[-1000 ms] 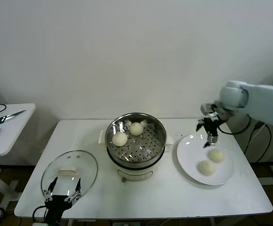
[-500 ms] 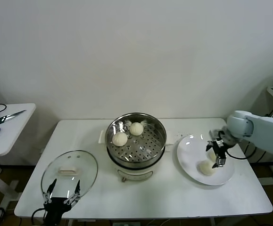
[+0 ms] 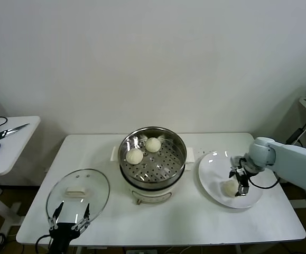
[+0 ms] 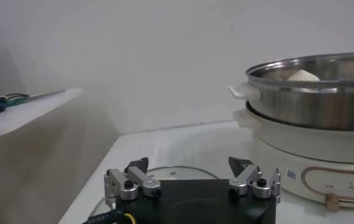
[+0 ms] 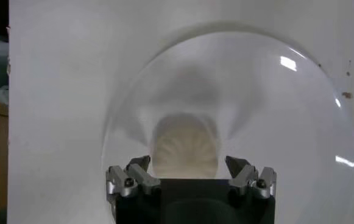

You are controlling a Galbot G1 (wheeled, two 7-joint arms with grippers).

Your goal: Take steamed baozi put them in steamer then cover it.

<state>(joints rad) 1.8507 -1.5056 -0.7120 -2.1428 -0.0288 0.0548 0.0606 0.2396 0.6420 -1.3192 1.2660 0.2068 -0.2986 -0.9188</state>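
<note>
Tabletop (image 3: 195, 222), white, carries a shiny round steel steamer (image 3: 153, 161) on a cream base with two off-white round dough baozi (image 3: 135, 156) on its perforated tray. The right claw (image 3: 237, 182) is down on the flat white plate (image 3: 211, 180), fingers spread either side of another baozi (image 5: 186, 146), not clamped. The left claw (image 3: 68, 221), fingers apart, hangs by the clear glass cover (image 3: 92, 185) lying at the tabletop's left front.

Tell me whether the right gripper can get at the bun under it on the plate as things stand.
Probably yes. The right gripper hangs open just above a baozi on the white plate, the bun lying between its fingers with nothing on top of it. The second bun on the plate is hidden behind the gripper in the head view.
</note>
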